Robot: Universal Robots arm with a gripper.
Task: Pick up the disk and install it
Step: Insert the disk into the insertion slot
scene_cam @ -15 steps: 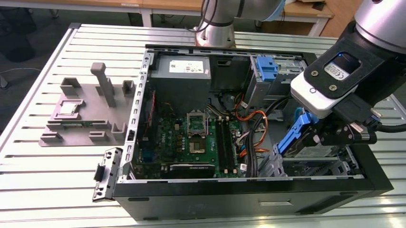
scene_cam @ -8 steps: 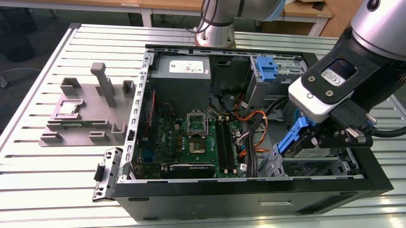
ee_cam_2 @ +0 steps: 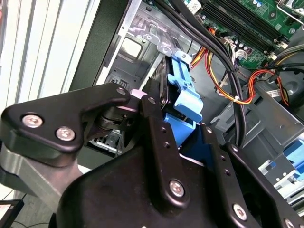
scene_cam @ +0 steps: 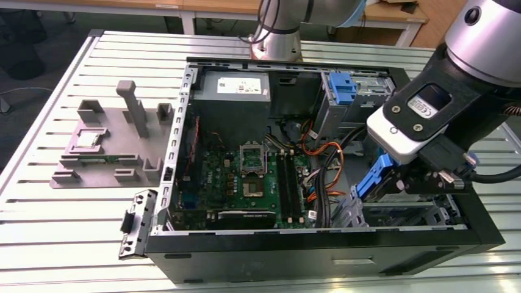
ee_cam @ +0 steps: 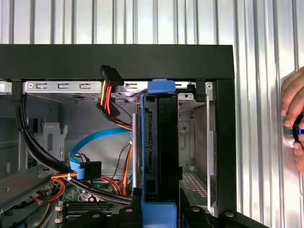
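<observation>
The disk (ee_cam: 159, 142) stands on edge inside the open computer case (scene_cam: 326, 244), its blue carrier rail (ee_cam_2: 183, 97) wrapped round it. My gripper (ee_cam_2: 183, 128) is shut on the disk, with black fingers (ee_cam_2: 159, 137) clamped on both sides of the blue carrier. In the exterior view the gripper (scene_cam: 419, 177) hangs over the case's near corner at that view's right, and the blue carrier (scene_cam: 376, 177) sticks out beside it. The disk sits just at the mouth of the metal drive cage (ee_cam: 197, 142), partly among its walls. My fingers hide its label.
Black, orange and blue cables (ee_cam: 90, 156) run close beside the disk. The motherboard (scene_cam: 252, 177) fills the case's middle, and another blue bracket (scene_cam: 343, 88) sits at the back. A grey fixture (scene_cam: 106, 146) stands on the slatted table. A person's hand (ee_cam: 294, 118) is just outside the case.
</observation>
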